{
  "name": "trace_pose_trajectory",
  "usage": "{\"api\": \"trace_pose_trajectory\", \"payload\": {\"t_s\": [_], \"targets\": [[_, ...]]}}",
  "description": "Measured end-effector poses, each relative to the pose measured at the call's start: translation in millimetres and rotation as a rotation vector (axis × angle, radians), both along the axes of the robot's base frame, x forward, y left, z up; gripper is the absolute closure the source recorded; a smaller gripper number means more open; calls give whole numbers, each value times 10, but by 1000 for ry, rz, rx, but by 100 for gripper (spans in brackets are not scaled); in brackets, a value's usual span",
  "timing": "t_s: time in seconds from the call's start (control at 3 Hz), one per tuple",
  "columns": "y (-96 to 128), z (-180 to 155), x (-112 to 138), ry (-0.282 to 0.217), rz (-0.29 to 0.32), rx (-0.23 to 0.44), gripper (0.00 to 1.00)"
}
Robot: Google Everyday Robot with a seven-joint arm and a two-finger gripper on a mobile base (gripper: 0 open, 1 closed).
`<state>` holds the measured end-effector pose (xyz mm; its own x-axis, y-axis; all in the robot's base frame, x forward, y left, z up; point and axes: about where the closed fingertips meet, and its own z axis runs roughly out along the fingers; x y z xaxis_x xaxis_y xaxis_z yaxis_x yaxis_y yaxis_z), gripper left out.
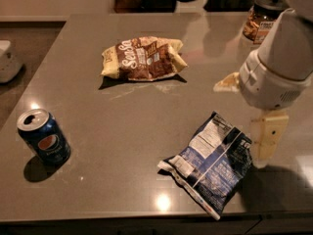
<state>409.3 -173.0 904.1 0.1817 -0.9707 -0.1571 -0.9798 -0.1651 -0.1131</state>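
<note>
My gripper [267, 145] hangs from the white arm [283, 62] at the right side of the grey table [112, 116]. Its cream-coloured end comes down just right of a blue and white chip bag [210, 161], close to the bag's right edge or touching it. The bag lies flat near the table's front edge. A brown and yellow chip bag [144, 58] lies further back in the middle. A blue Pepsi can [44, 137] with an open top stands upright at the front left, far from the gripper.
A jar with a black lid [264, 17] stands at the back right, partly behind the arm. A white object [7, 60] sits off the table at the left. Dark shapes stand beyond the far edge.
</note>
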Motion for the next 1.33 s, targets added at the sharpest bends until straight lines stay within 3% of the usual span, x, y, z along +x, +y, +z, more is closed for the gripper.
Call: {"api": "trace_pose_trajectory", "payload": {"t_s": [0.33,0.67,1.33], "targets": [[97,-214,-97,52,109,3,0],[120,-471,-127,92,168,-15,0],[90,-617,-90,95,173,-47,41]]}}
